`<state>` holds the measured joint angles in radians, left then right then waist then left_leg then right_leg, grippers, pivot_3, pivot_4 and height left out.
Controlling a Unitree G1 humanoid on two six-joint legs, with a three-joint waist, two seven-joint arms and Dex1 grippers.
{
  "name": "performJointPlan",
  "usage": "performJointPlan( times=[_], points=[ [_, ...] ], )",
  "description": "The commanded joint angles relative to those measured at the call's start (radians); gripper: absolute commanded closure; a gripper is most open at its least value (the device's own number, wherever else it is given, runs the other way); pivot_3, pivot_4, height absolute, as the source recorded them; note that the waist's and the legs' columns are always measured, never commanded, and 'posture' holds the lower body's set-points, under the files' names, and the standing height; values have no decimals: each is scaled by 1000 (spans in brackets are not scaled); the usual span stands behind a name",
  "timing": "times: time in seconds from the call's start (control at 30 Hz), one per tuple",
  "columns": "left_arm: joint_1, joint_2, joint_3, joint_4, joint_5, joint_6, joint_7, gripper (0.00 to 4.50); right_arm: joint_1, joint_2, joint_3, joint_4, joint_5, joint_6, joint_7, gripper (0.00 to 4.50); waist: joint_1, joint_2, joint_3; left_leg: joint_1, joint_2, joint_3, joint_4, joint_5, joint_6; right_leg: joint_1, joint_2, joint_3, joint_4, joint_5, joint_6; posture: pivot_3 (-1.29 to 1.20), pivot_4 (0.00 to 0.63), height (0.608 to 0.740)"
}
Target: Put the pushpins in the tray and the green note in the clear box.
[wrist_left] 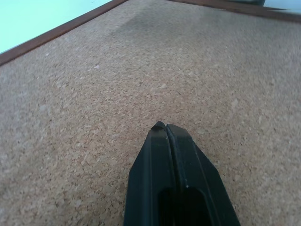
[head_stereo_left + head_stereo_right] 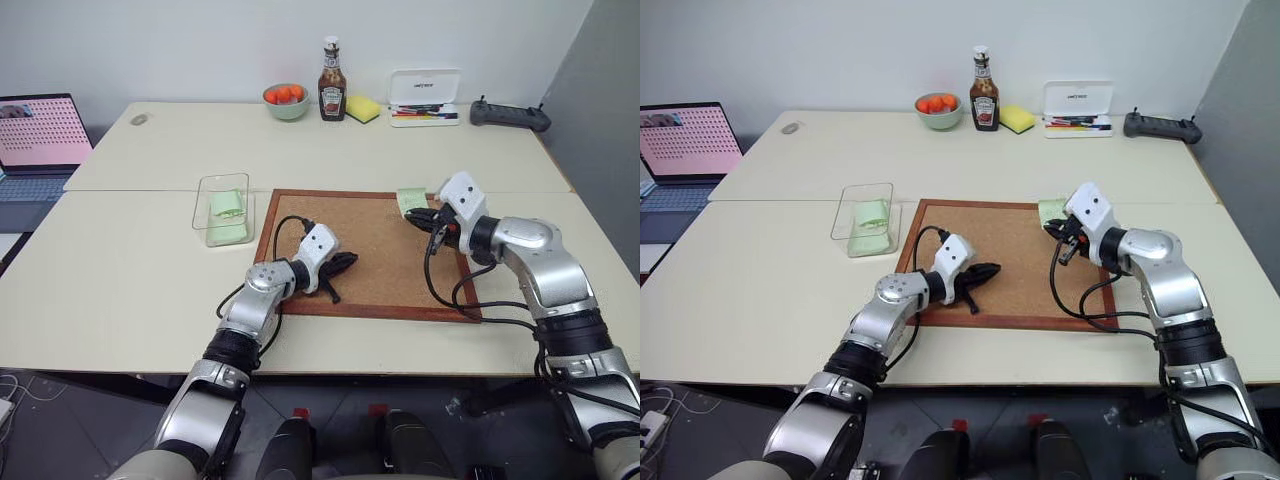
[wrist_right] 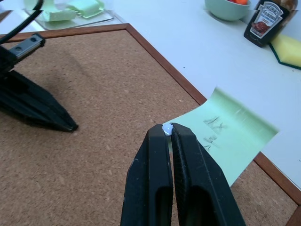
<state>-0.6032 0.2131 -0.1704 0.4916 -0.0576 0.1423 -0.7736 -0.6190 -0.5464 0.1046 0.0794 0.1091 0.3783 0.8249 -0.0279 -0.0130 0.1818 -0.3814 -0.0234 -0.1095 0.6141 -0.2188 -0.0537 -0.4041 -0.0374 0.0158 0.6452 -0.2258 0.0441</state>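
Pinching a pale pushpin (image 3: 167, 128), right claw (image 3: 167, 130), left claw (image 1: 165, 127) pressed together, grainy corkboard (image 2: 390, 265)

a brown-framed cork board (image 2: 375, 262) lies on the pale table (image 2: 130, 270), and everything sits around it. just off the cork board's left edge stands the clear box (image 2: 223, 208), with green slips inside. the green note (image 2: 411, 199) lies at the cork board's far right corner. the left gripper (image 2: 343, 265) rests on the cork board near its left side, fingers together. the right gripper (image 2: 418, 215) is above the cork board beside the green note.
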Motion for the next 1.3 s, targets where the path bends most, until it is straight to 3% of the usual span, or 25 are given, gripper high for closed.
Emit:
performJointPlan(
  times=[0.03,0.4,0.7,0.97,1.3],
  points=[
    [-5,-2,48,-80,-63,108,8,4109,8,-18,19,-45,-24,-67,11,4500,-2,-1,1,0,0,0,0,0,0,0,0,0,0,0,0,0,150,740],
    [30,13,203,-403,-265,415,82,1702,27,-17,77,6,-111,-266,-1,4500,-7,-4,3,-2,1,0,-1,0,0,-3,1,1,0,0,0,0,150,740],
    [16,-67,294,-427,-412,574,189,15,29,-13,87,25,-159,-385,-13,4500,-4,-5,4,-3,1,0,-1,0,0,-3,0,0,-1,0,0,0,150,740],
    [-108,-187,404,-283,-539,634,292,15,29,-21,99,-12,-180,-409,4,4500,-4,-6,5,-3,0,0,0,0,-1,-3,0,1,-1,0,0,0,150,740],
    [-201,-226,385,-98,-555,649,260,15,24,-19,108,-91,-189,-360,12,4500,-4,-7,5,-3,0,1,0,0,-1,-3,0,1,-1,0,0,0,150,740]
  ],
)
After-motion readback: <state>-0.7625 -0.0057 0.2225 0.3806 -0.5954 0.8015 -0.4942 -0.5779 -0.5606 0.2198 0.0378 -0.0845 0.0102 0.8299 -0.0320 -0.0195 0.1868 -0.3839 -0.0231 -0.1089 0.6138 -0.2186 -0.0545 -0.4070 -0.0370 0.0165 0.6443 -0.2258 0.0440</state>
